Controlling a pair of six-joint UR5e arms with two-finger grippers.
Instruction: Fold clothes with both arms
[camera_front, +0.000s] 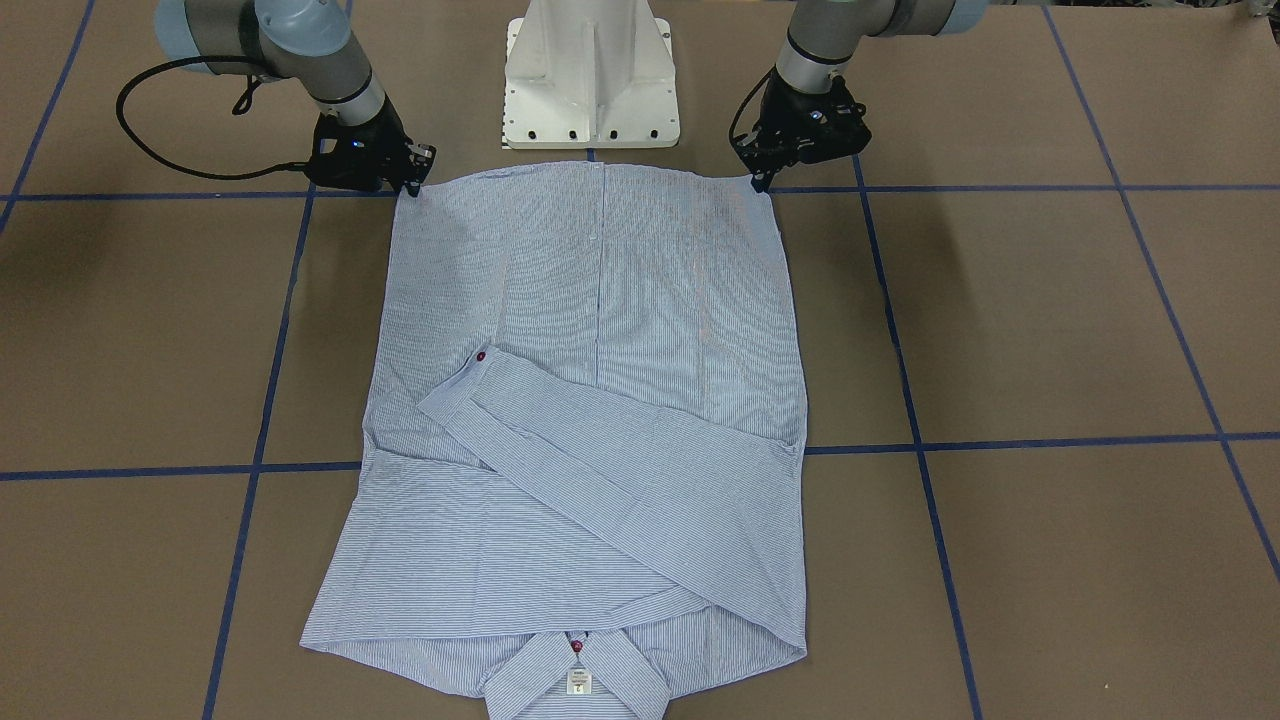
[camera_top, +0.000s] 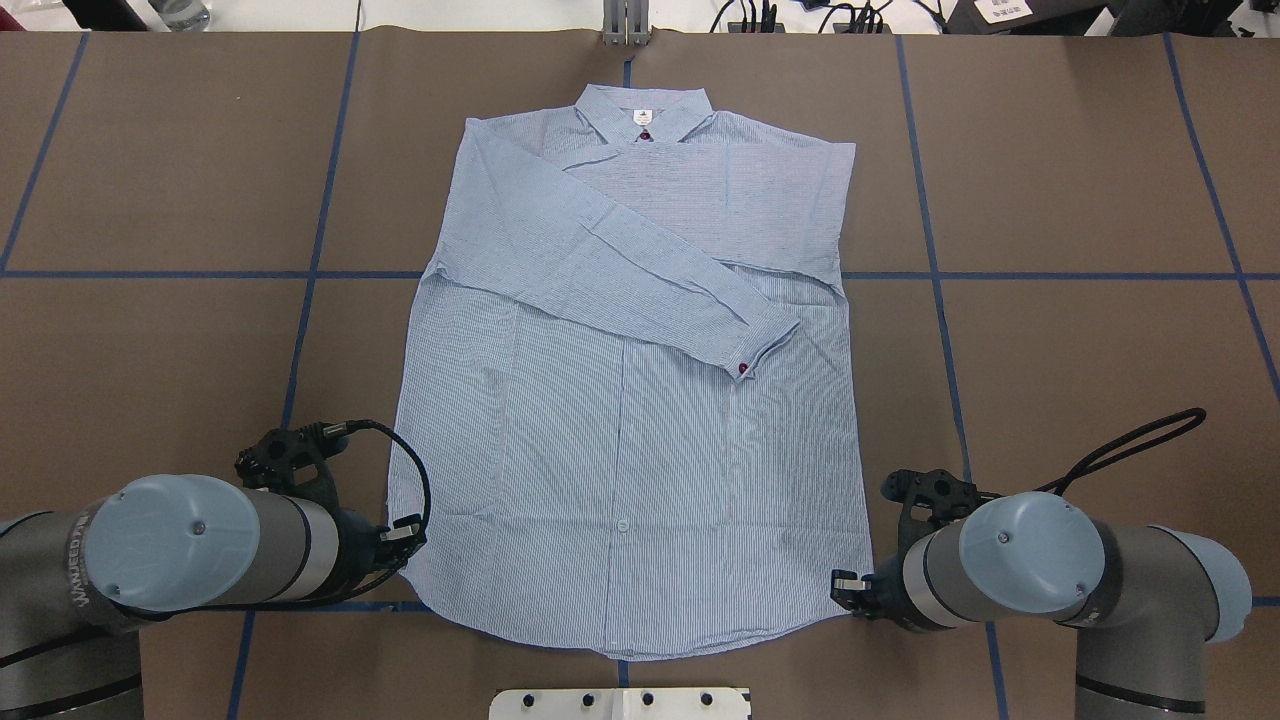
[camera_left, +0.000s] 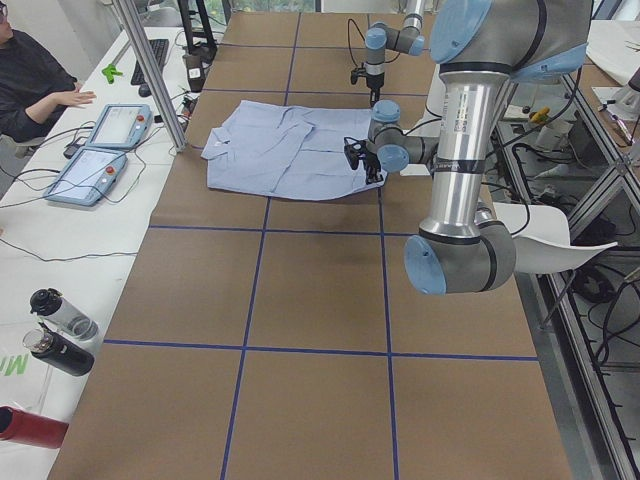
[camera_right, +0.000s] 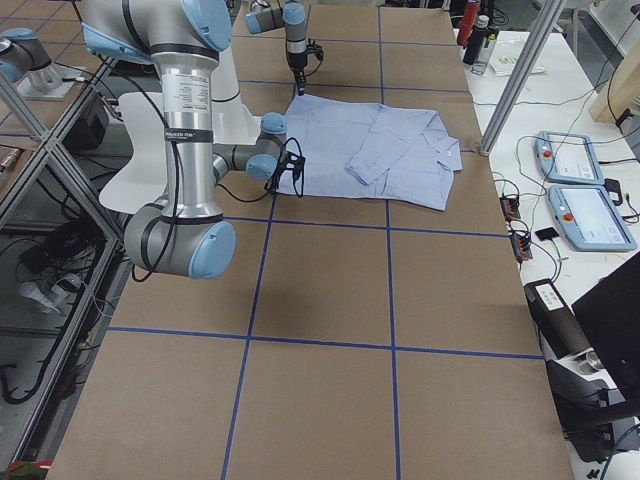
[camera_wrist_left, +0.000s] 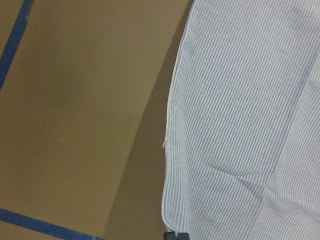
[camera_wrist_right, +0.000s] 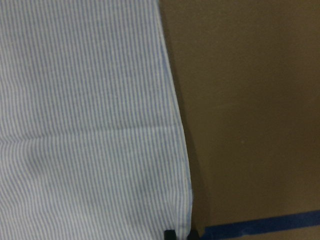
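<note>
Overhead exterior: the shirt (camera_top: 620, 420) lies flat on the desk (camera_top: 1050, 350), a sleeve folded across its chest. The left end effector (camera_top: 400, 540) and right end effector (camera_top: 845, 585) sit at its hem corners; their opening or grip cannot be told.

shirt (camera_front: 650, 300): light blue-white pinstripe | table (camera_front: 1050, 330): brown, blue grid lines

The 2 arms mirror each other: the left arm (camera_top: 170, 545) and the right arm (camera_top: 1020, 565) lie low, wrists turned inward. The left gripper (camera_top: 405, 537) and the right gripper (camera_top: 845, 585) point downward; their jaw gaps cannot be made out.
</note>
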